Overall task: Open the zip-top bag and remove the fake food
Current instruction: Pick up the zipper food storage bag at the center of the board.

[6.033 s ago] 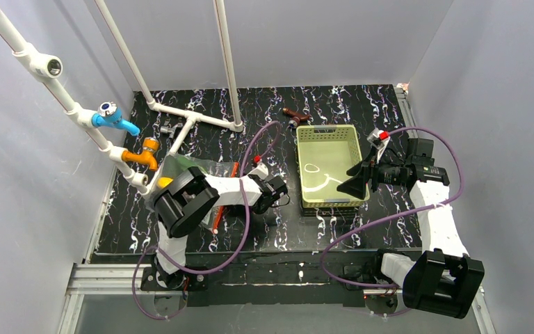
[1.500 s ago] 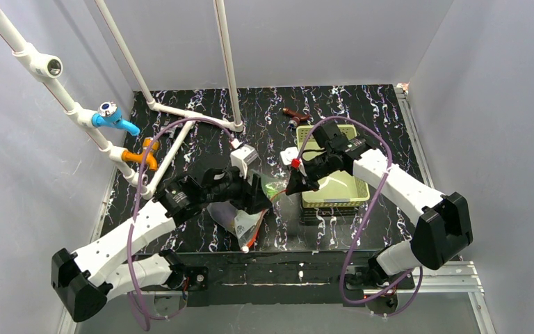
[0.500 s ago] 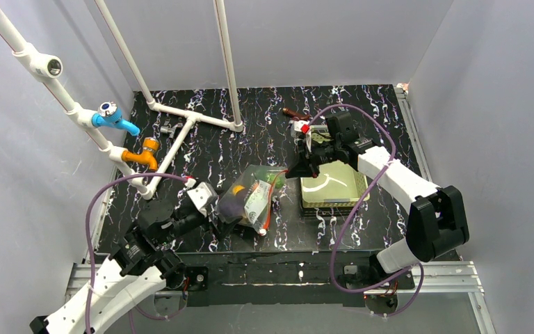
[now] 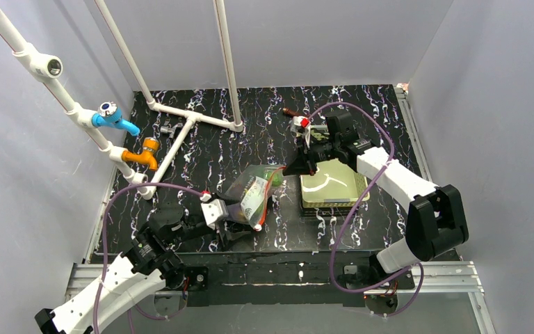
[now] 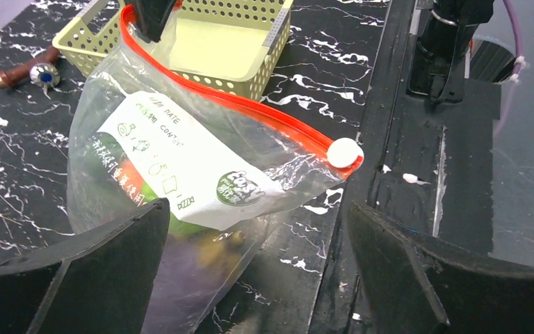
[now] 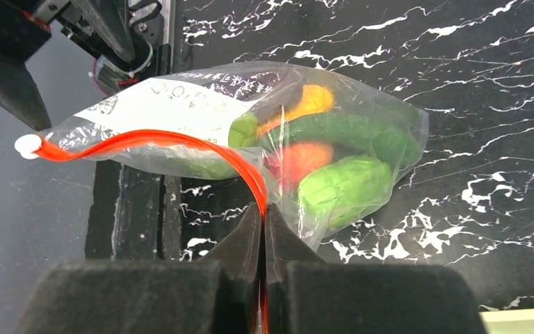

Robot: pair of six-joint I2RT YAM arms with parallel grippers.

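**Top external view.** I see the zip-top bag (image 4: pixel 254 196) held up over the black table (image 4: pixel 201 149), just left of the yellow-green basket (image 4: pixel 334 202). The right gripper (image 4: pixel 293 169) sits at the bag's far corner, next to the basket. The left gripper (image 4: pixel 240 228) is low at the bag's near end. From this height I cannot tell how either pair of jaws stands.

**Left wrist view.** The left gripper (image 5: pixel 257 212) has its jaws spread wide and is holding nothing. The bag's bottom end lies between the two fingers (image 5: pixel 90 271); I cannot tell whether it touches either of them. The red-orange zipper strip (image 5: pixel 250 111) runs along the bag's right edge to a white slider (image 5: pixel 344 152) at the near end of the strip. The fake food (image 5: pixel 174 223) shows inside the bag as green and yellowish shapes behind a white label. At the far end of the strip is the right gripper (image 5: pixel 154 14), in front of the basket (image 5: pixel 271 76). A brown object (image 5: pixel 21 69) lies on the table left of the basket.

**Right wrist view.** The right gripper (image 6: pixel 263 209) is pinched tight on the zipper strip (image 6: pixel 181 142), which passes between its fingers. The rest of the bag (image 6: pixel 181 104) lies beyond the fingertips. A green cucumber (image 6: pixel 348 129), a red-orange tomato (image 6: pixel 306 156), a second green piece and a yellow-orange piece are all inside the plastic. The slider (image 6: pixel 24 145) is at the opposite end of the strip (well apart from these fingers).
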